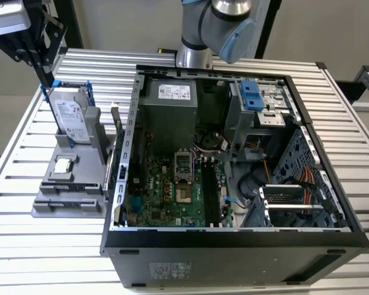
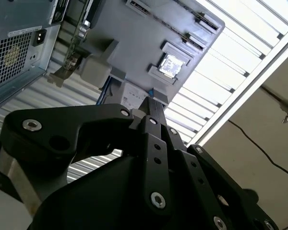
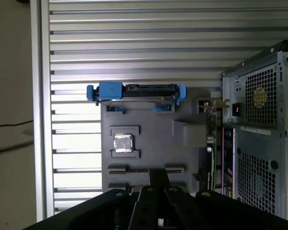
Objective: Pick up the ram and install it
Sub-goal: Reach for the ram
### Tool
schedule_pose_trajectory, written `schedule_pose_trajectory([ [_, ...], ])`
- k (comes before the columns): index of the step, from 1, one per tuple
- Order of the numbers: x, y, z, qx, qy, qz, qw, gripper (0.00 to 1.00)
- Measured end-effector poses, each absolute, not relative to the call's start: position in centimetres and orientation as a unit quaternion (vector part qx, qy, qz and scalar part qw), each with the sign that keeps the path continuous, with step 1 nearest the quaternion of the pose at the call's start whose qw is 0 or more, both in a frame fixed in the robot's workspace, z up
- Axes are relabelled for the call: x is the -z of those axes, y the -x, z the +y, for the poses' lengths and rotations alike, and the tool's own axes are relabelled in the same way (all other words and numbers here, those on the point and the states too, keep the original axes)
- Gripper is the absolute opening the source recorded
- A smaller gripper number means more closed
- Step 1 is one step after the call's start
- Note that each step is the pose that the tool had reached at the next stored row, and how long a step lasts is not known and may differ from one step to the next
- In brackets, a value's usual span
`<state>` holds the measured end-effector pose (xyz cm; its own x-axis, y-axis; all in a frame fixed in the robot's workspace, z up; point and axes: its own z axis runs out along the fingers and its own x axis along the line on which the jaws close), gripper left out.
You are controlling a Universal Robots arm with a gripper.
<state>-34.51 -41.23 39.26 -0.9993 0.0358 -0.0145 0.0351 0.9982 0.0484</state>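
Note:
The ram (image 1: 116, 135) stands on its long edge in a slot at the front end of the grey holder (image 1: 67, 198), away from the hard drive. It appears edge-on in both wrist views (image 3: 211, 139) (image 2: 79, 36). My black gripper (image 1: 49, 81) hangs above the holder's far corner by the hard drive, well apart from the ram. Its fingers are shut with nothing between them, as both wrist views (image 2: 152, 103) (image 3: 157, 173) confirm. The dark memory slots (image 1: 212, 196) run along the motherboard inside the open case.
The holder also carries a silver hard drive (image 1: 71, 117) in a blue bracket and a square processor chip (image 1: 63, 165). The open computer case (image 1: 234, 241) stands at the exterior view's right of the holder. The arm's base (image 1: 194, 55) rises behind the case on the slatted table (image 1: 24, 246).

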Motion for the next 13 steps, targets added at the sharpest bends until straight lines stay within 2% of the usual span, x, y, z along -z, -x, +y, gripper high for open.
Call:
schedule_pose_trajectory([
  [13,-39.3,34.6,-43.0,-0.024,-0.018,1.000,0.008,0.00],
])
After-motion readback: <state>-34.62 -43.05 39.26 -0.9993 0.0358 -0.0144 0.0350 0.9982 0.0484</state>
